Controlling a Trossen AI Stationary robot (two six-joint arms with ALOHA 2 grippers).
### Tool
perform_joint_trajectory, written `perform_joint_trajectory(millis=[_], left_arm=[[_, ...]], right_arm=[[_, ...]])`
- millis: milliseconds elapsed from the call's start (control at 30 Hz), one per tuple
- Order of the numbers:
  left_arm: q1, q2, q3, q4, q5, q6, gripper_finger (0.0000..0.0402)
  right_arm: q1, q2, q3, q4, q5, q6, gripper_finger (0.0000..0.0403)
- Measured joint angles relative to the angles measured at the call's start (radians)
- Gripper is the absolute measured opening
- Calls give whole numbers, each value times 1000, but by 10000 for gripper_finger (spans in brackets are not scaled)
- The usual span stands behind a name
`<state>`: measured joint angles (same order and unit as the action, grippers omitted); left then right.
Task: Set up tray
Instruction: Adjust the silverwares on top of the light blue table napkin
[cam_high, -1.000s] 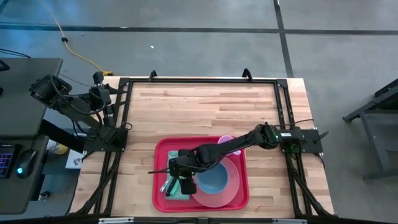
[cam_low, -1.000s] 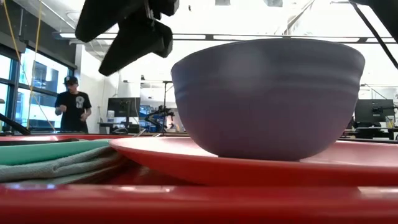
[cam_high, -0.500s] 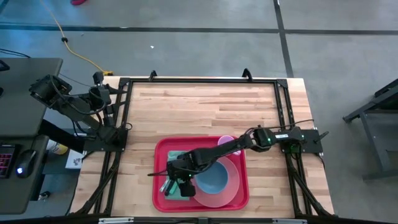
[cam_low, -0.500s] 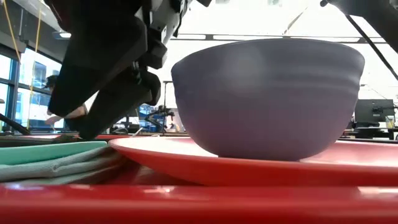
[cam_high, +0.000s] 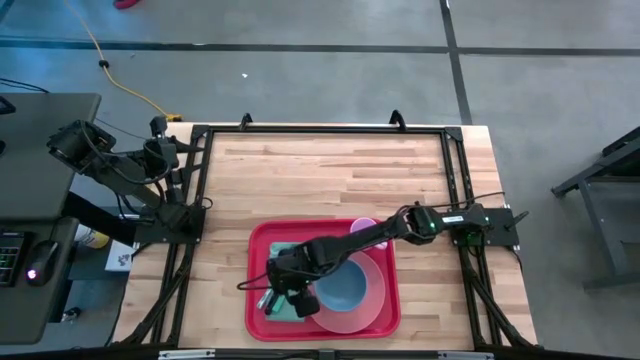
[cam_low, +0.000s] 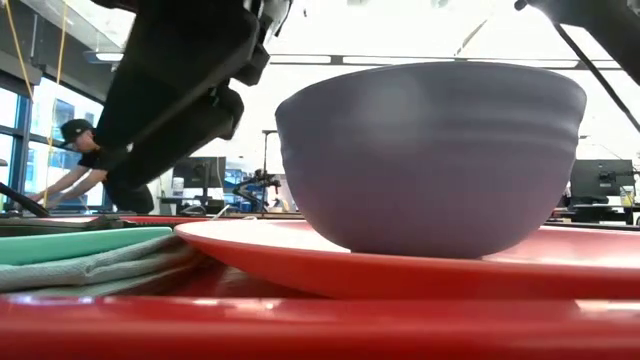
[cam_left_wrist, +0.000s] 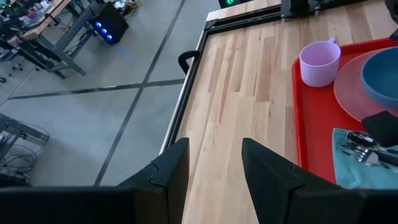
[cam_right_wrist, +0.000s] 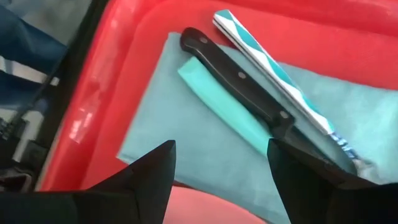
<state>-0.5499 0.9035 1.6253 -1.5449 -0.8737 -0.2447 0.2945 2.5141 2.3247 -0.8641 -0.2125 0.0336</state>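
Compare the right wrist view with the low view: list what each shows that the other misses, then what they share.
Only the right wrist view: a black-handled knife, a teal-patterned handle and a plain teal handle lying on the napkin, with the open right gripper above.
Only the low view: the bowl on the plate, and a person behind.
Both: the red tray and the teal napkin.

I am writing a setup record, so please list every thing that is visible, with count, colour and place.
tray: one, red, on table's near edge
plate: one, pink, in tray
bowl: one, blue, on plate
cup: one, lilac, in tray beside plate
napkin: one, teal, in tray
cutlery: black-handled knife, teal-patterned piece, teal piece, on napkin
person: one, room behind
left gripper: open, parked off table's left edge
right gripper: open, over napkin
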Motion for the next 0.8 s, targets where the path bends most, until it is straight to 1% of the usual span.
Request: perform_joint_trajectory(millis=[167, 433, 500, 633, 800], left_arm=[[0, 0, 0, 0, 8, -18, 177], [0, 0, 0, 0, 8, -40, 177], [0, 0, 0, 0, 8, -47, 177], [0, 0, 0, 1, 8, -49, 177], [0, 0, 0, 1, 9, -52, 177]], right_arm=[[-11, 0, 0, -7, 24, -62, 236], [-47, 2, -1, -19, 30, -72, 234], [-53, 1, -23, -10, 20, -71, 225], [-50, 4, -65, -30, -17, -62, 191], [-36, 0, -93, -17, -7, -65, 152]])
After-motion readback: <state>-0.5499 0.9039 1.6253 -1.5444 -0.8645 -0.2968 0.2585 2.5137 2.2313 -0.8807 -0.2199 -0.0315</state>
